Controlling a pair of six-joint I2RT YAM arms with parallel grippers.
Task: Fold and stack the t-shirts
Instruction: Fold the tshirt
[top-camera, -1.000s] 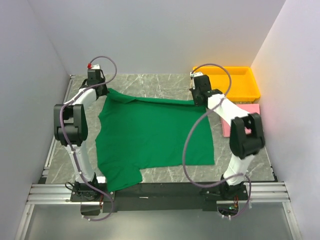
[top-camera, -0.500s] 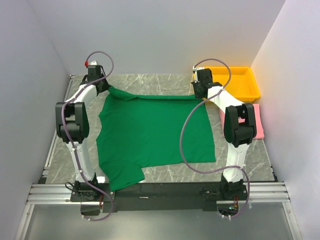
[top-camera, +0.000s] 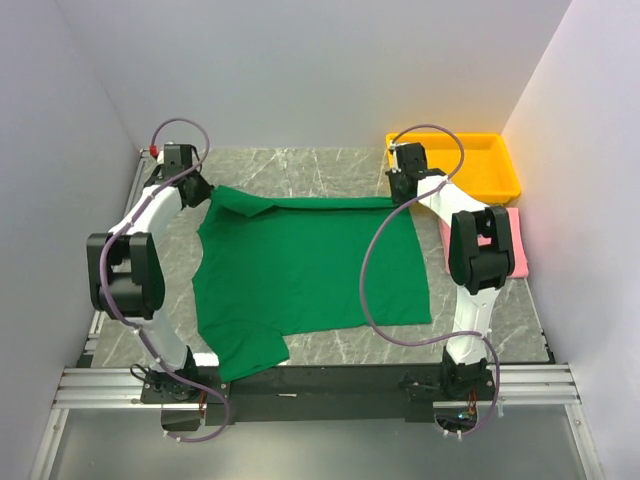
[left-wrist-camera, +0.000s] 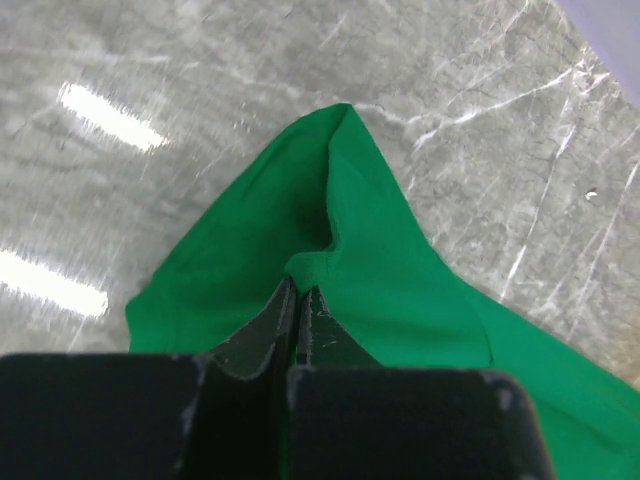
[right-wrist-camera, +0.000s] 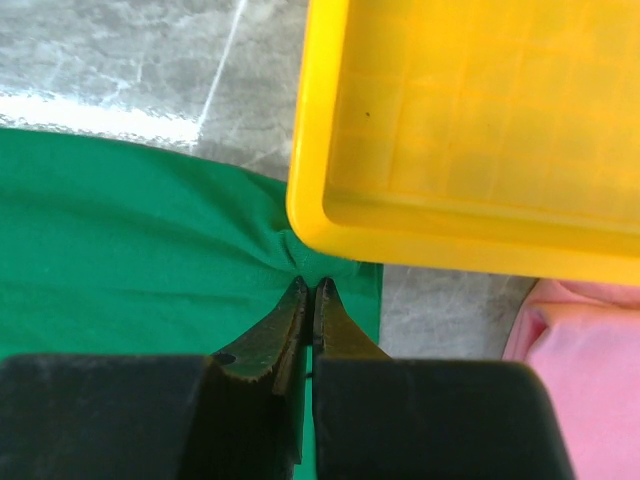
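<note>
While both arms reach toward the far side of the grey marbled tabletop (top-camera: 300, 168), the dark green short-sleeved cloth t-shirt (top-camera: 300, 270) lies spread flat over the middle of it, its far edge drawn in a nearly straight line between the two grippers. The left gripper (left-wrist-camera: 300, 290) is clenched on a small bunch of green cloth at the shirt's far left corner, where the fabric doubles over itself and rises to a peak above the marble. The right gripper (right-wrist-camera: 308, 287) is clamped on the far right corner, pinching a puckered bit of the hem just at the near rim of the yellow plastic tray (right-wrist-camera: 330, 215), which stands in the far right corner of the table. One green sleeve hangs toward the near left edge by the left arm's base. A light pink cloth t-shirt (top-camera: 518, 255), folded to a flat rectangle, lies just in front of the tray and to the right of the green one, partly hidden behind the right arm in the overhead view
</note>
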